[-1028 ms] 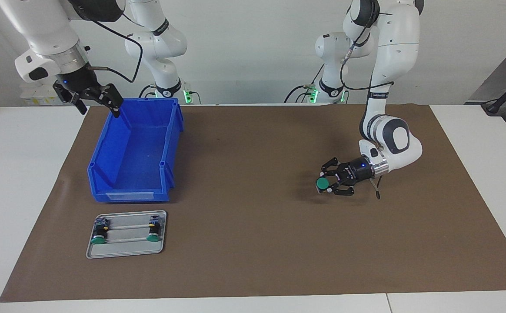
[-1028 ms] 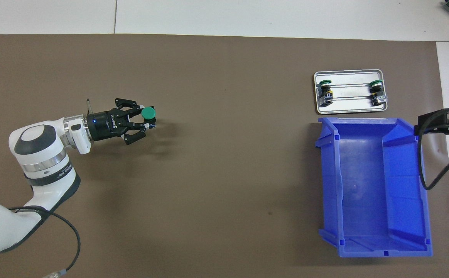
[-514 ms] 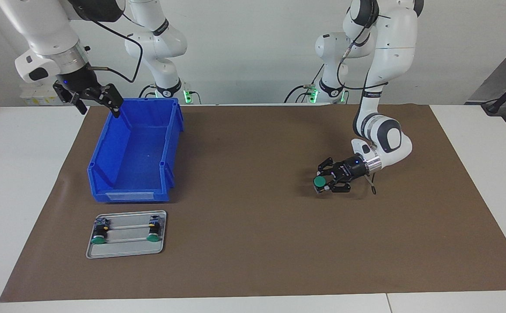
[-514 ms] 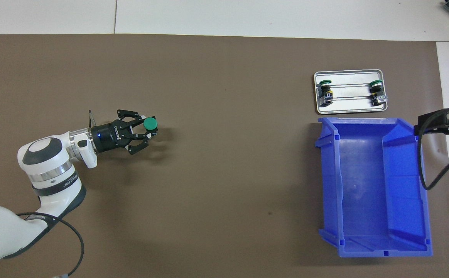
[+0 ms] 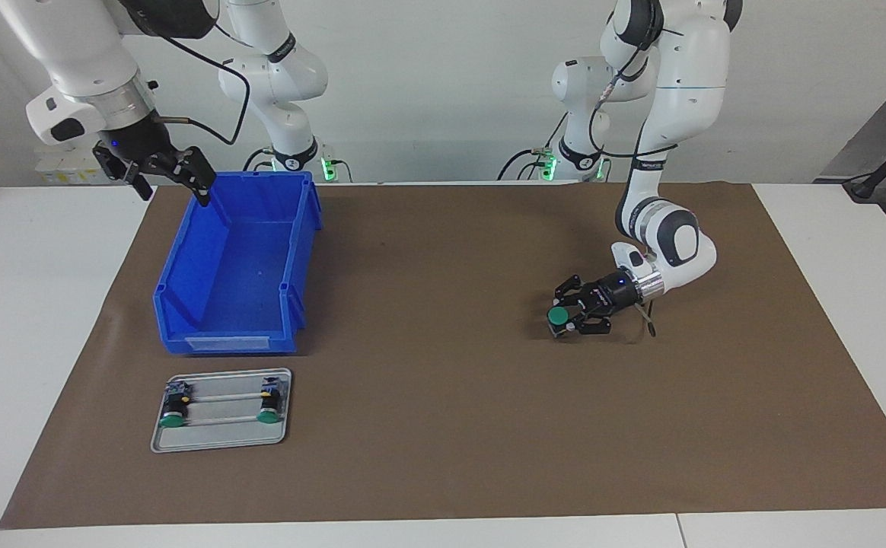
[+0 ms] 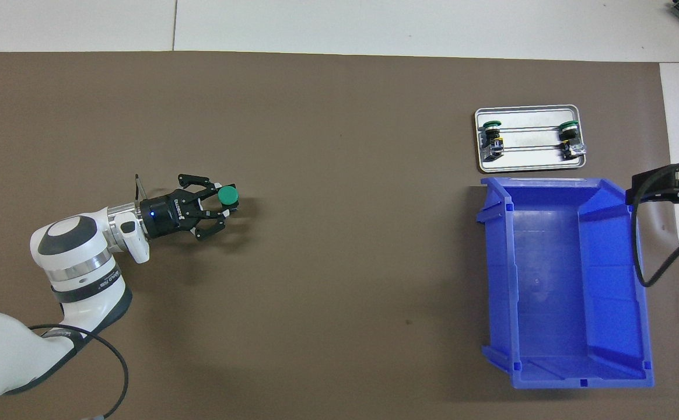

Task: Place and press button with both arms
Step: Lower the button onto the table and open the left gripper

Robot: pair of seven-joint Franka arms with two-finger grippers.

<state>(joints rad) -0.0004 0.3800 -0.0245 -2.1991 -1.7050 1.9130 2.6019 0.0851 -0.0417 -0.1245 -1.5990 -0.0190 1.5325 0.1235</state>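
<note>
Left gripper (image 5: 565, 319) is pinching the button (image 5: 559, 316) low over the mat (image 5: 443, 426); right gripper (image 5: 160, 176), fingers spread, is waiting at the bin's (image 5: 237, 266) ten o'clock corner in the facing view.

One high camera faces the robots; another looks steeply down; both share the brown mat (image 5: 443, 426).

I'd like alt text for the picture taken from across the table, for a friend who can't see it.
The left arm's claw holds a green-capped button low over the brown mat. The right arm's claw waits, open, above a corner of the empty blue bin. Farther from the robots than the bin, a metal tray carries two more buttons.
</note>
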